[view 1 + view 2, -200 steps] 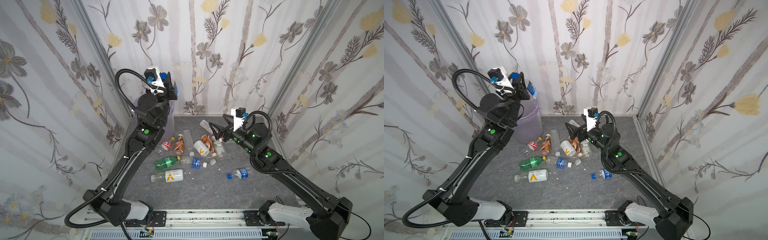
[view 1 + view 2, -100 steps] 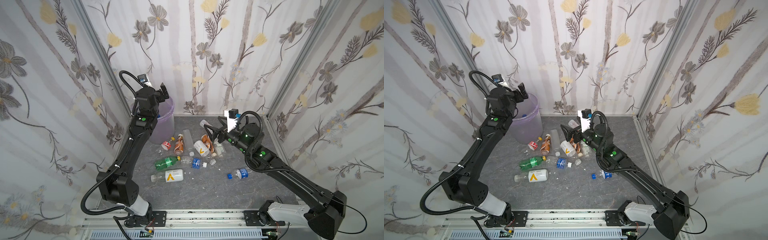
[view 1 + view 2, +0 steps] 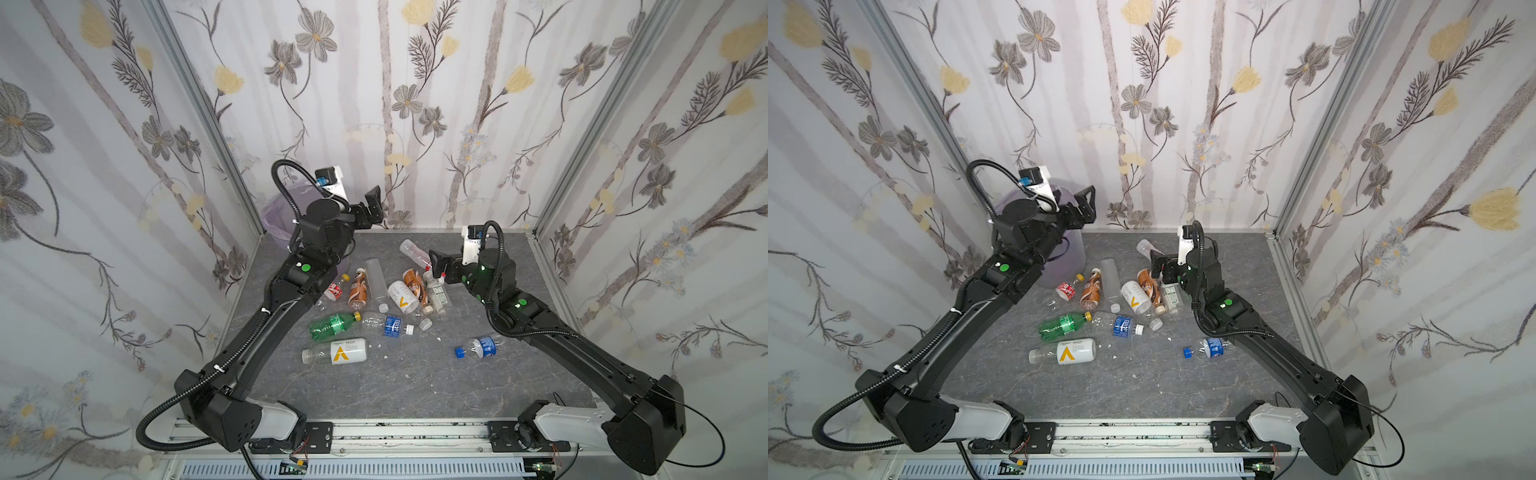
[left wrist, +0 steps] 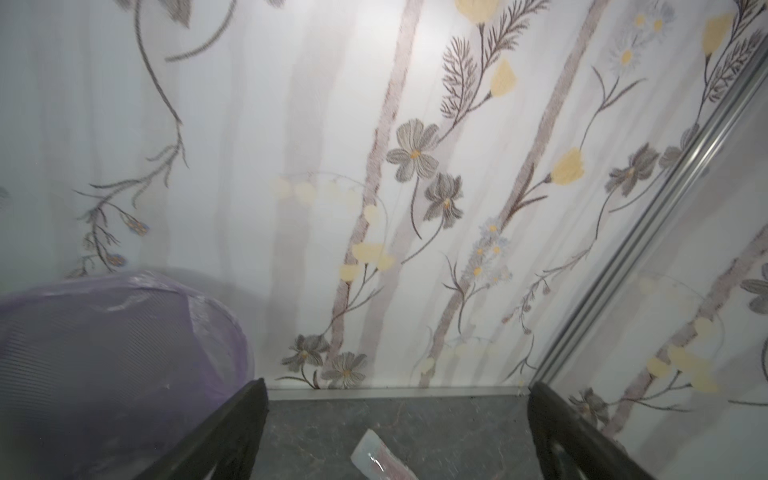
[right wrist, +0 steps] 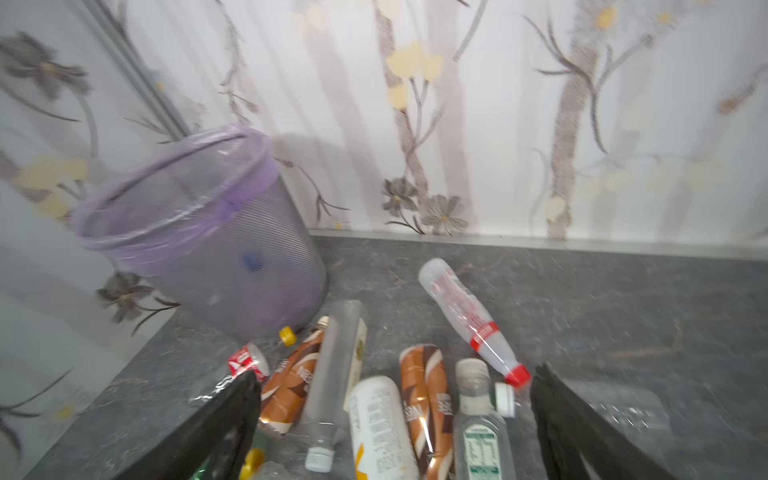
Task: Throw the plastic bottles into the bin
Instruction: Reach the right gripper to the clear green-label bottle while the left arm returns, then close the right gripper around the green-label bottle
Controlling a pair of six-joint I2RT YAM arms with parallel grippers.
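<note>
Lilac-lined mesh bin [image 5: 199,232], blue cap [image 5: 252,262] perhaps inside, labelled bottles [image 5: 380,424] lying flat

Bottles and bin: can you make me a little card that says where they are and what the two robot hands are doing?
Round lilac-bagged mesh bin: upright, far left corner
Plastic bottles: about a dozen, lying on the grey table, outside the bin
Green plastic bottle: on its side, on the table
Left gripper: open, empty, raised beside the bin
Right gripper: open, empty, low by the bottle pile
</note>
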